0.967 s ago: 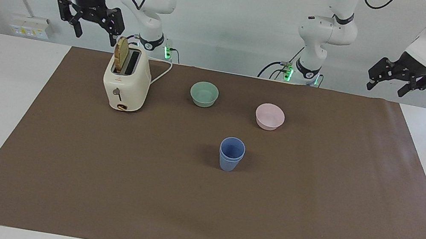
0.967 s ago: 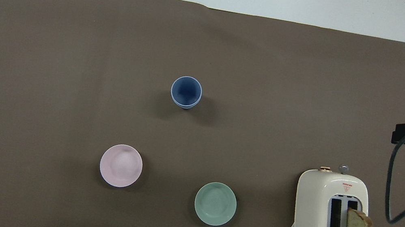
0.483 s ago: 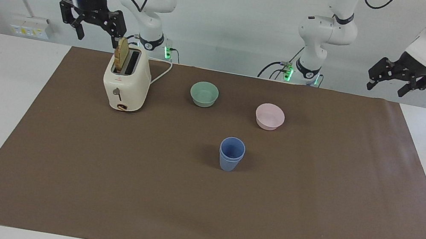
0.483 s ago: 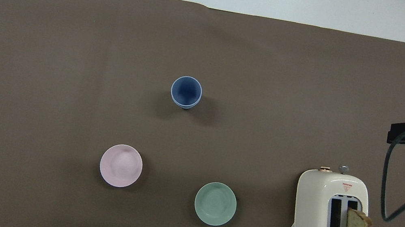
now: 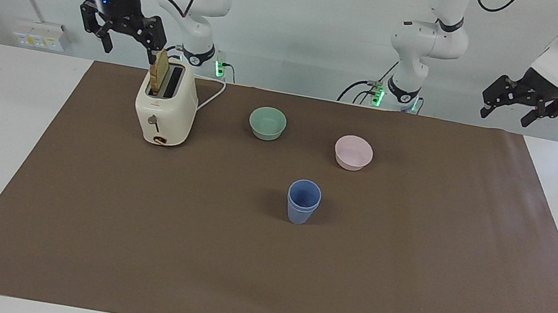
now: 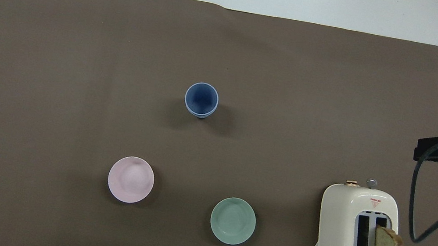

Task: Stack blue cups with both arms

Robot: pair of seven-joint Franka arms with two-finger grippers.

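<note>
blue cups [image 5: 303,201] nested one in the other, upright mid-mat, farther from robots than pink bowl [image 5: 353,152] | step: stacking looks done | right gripper [image 5: 121,35] raised over toaster [image 5: 165,109], fingers spread, empty | left gripper [image 5: 526,104] raised at mat's edge, spread, empty, waits | next: none bar parking arms
</note>
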